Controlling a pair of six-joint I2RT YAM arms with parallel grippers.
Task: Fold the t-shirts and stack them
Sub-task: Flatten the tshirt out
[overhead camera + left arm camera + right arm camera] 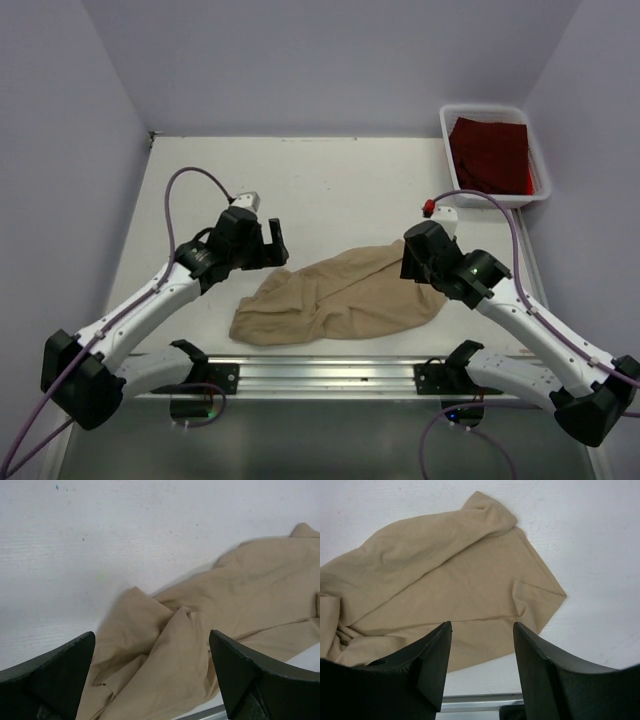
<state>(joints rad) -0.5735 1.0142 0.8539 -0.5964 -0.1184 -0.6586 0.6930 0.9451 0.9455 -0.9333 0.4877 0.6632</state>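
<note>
Crumpled tan t-shirt [340,295] at lower centre, left gripper [152,637] wide open and empty by its left end, right gripper [482,625] parted and empty at its right end, dark red t-shirt [490,152] in white bin [446,120] at upper right

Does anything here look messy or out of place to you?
Yes: the tan t-shirt lies bunched and wrinkled near the front edge of the table, not folded; the left gripper and right gripper hover open, holding nothing. The dark red t-shirt sits apart in the white bin at the far right. Nothing looks torn.
</note>
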